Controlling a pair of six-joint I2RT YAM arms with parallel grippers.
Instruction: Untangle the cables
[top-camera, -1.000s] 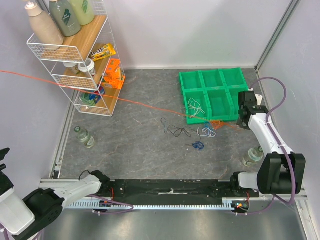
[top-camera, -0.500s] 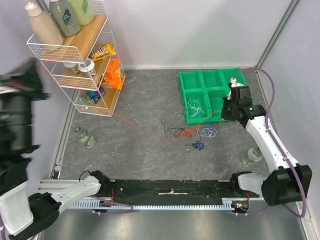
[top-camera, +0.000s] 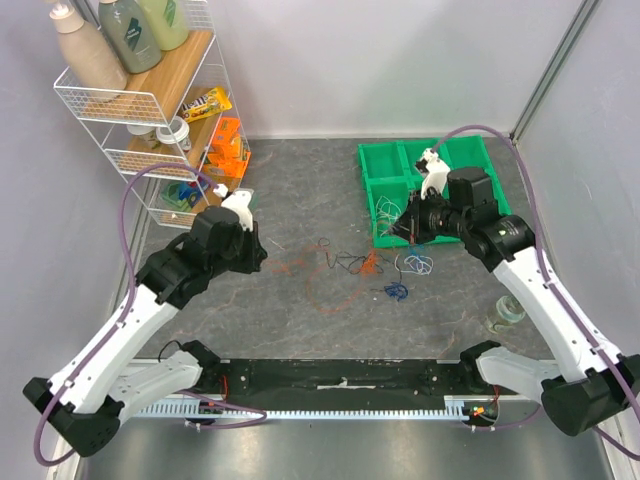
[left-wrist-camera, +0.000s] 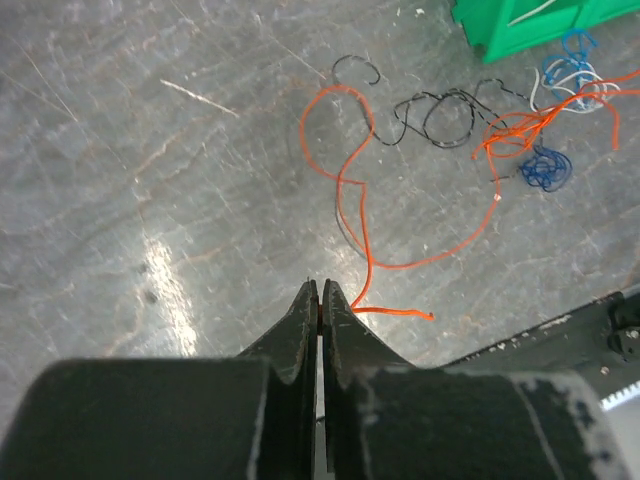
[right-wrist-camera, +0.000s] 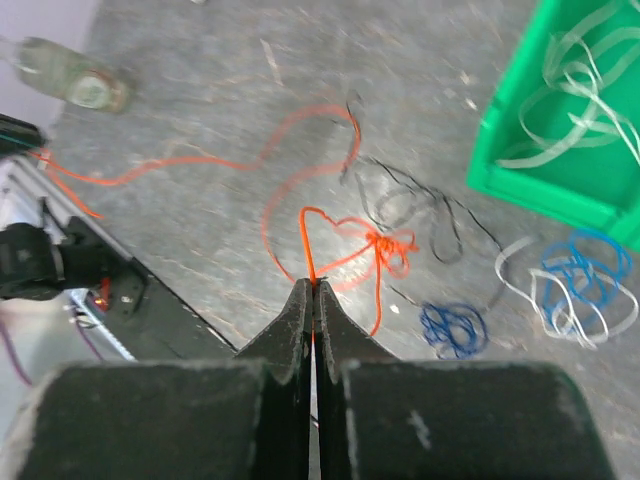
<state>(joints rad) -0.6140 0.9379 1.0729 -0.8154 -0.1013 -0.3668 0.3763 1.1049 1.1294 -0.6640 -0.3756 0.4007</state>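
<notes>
Gripping the orange cable (left-wrist-camera: 352, 215) w/ both arms, I had L gripper (left-wrist-camera: 320, 292) and R gripper (right-wrist-camera: 312, 288) pinched onto it, apart, prob. to draw it from the tangle (top-camera: 372, 264) mid-table by the bin (right-wrist-camera: 540, 198).

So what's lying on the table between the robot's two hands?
The top view shows the orange cable in loose loops and a thin black cable between the left hand and the right hand.
</notes>
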